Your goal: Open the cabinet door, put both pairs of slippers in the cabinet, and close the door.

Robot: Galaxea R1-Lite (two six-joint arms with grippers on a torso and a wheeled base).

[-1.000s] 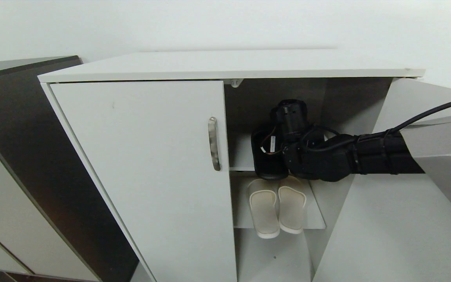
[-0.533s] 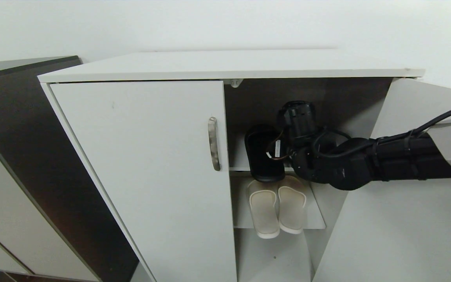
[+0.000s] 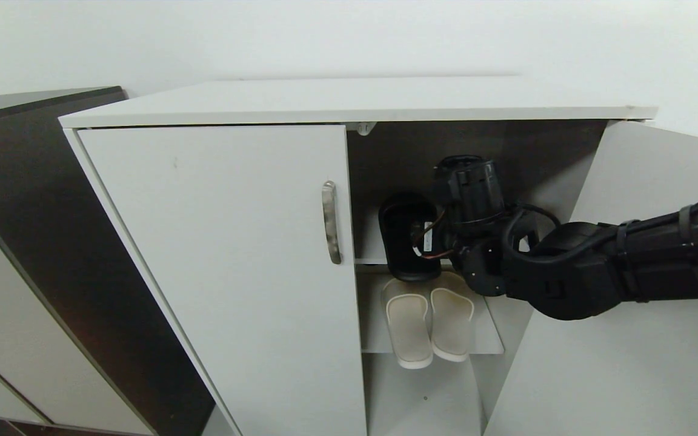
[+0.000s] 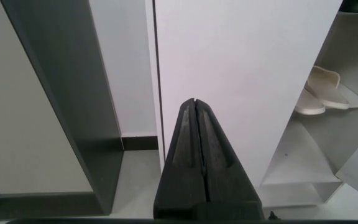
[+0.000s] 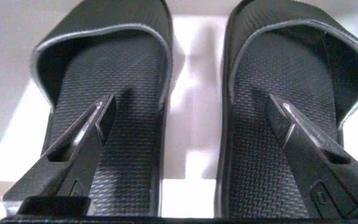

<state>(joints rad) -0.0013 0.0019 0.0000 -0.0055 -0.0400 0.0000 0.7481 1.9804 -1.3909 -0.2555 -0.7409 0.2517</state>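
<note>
The black slippers (image 5: 114,93) sit side by side on the upper shelf (image 3: 368,239), heels past its near edge; a finger snagging a strap could drag one off. The right gripper (image 5: 191,106) hangs spread wide, one finger over each slipper, gripping nothing, its arm reaching in from the right. The left gripper (image 4: 194,109), fingers pressed together, is low before the closed left door (image 4: 241,62).

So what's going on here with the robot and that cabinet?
The right gripper is inside the open right side of the cabinet, open above the black slippers on the upper shelf, not gripping them. The white slippers lie on the lower shelf. The right door stands open, the left door is shut, and the left gripper hangs closed before it. Only closing the door remains.
</note>
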